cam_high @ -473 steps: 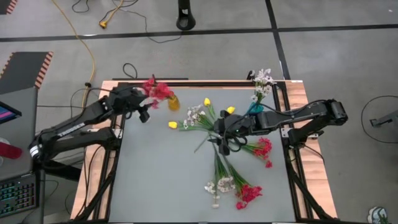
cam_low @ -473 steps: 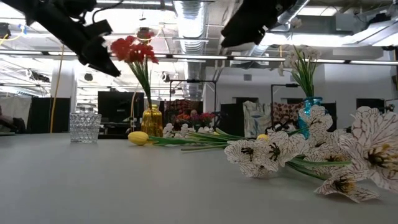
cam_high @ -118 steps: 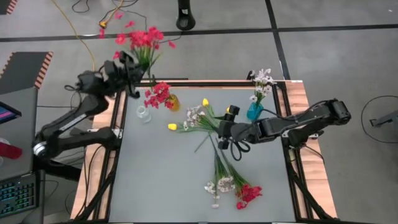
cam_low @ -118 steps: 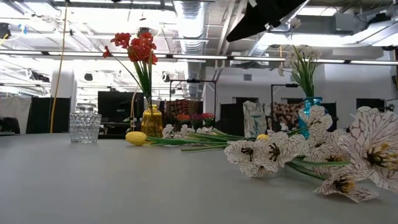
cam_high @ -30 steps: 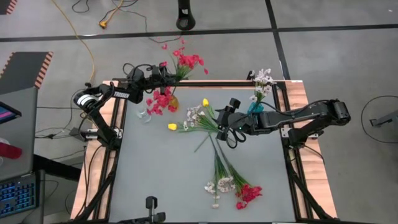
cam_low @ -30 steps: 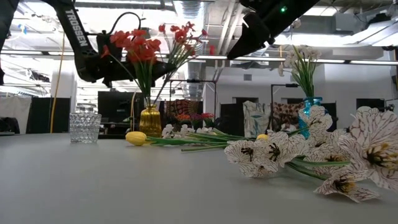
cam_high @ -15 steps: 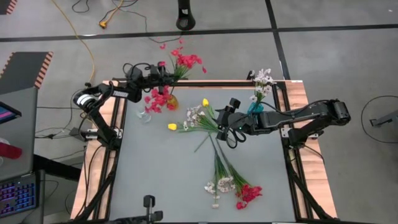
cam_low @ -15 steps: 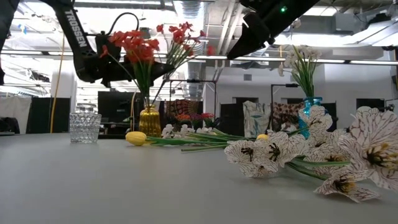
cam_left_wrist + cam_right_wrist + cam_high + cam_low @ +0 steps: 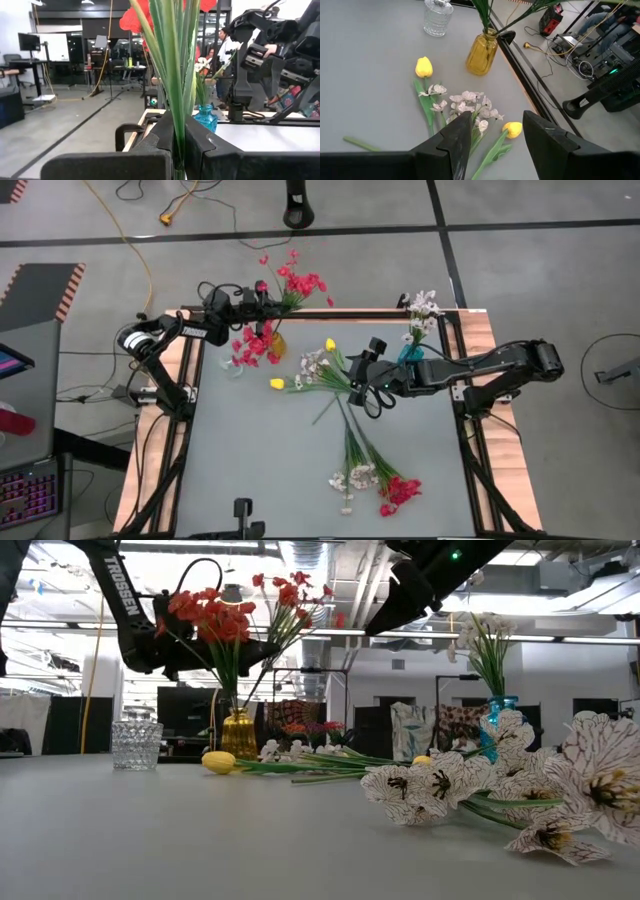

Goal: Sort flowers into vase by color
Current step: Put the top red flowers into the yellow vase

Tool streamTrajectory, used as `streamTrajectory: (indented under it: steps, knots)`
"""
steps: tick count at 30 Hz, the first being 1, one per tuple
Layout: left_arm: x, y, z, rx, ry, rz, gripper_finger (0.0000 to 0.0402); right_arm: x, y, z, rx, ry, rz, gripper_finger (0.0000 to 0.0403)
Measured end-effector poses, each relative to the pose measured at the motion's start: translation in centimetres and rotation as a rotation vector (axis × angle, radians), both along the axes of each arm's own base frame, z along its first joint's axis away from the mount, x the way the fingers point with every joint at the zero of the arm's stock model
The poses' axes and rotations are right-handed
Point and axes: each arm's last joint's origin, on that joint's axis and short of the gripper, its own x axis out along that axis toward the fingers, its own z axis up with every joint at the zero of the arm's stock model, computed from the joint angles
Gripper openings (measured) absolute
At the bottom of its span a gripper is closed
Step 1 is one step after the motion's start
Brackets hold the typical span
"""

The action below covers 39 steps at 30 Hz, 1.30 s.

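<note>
Clutter is lying across the grey tabletop (image 9: 260, 470): a loose heap of green-stemmed yellow tulip-like buds (image 9: 277, 383) and small white blossom clusters (image 9: 314, 363) at the middle, and a second bundle of white and red-pink sprays (image 9: 398, 492) at the near side. A cut-glass clear vase (image 9: 136, 744) is standing at the far left, an amber glass vase (image 9: 243, 734) just right of it is carrying red blossoms (image 9: 212, 616), and a teal glass bottle vase (image 9: 409, 358) at the far right is carrying white sprays (image 9: 422, 308).

The left gripper (image 9: 262, 301) is hanging over the far left edge, its fingers (image 9: 165, 135) clamped tight on the stems of a red-pink blossom spray (image 9: 298, 281), which is tilting out beyond the tabletop's far edge. Compared with a second ago, this spray is sitting slightly higher above the amber vase.

The right gripper (image 9: 492, 131) is hovering over the middle heap with its fingers (image 9: 459, 135) partly open and holding nothing, unchanged from a second ago.

The stems are slim, smooth and plastic-looking; the white petals are showing dark veining.
</note>
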Motion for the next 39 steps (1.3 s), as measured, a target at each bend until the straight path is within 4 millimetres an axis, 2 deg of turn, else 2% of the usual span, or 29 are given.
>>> streamTrajectory:
  steps: [4,26,34,39]
  knots:
    - [0.3,-0.2,0.0,0.043,-0.002,0.019,0.0000,0.0,0.0,0.0,0.000,0.000,0.000,0.0203]
    - [-0.1,0.0,0.0,0.046,0.005,0.010,0.0000,0.0,0.0,0.0,0.000,0.000,0.000,0.0203]
    - [-1.1,-0.7,-1.6,0.009,0.022,0.071,0.0000,0.0,0.0,0.0,-0.001,0.000,0.000,0.0203]
    - [-1.0,-0.8,-1.6,0.003,0.017,0.073,0.0000,0.0,0.0,0.0,0.000,0.000,0.000,0.0203]
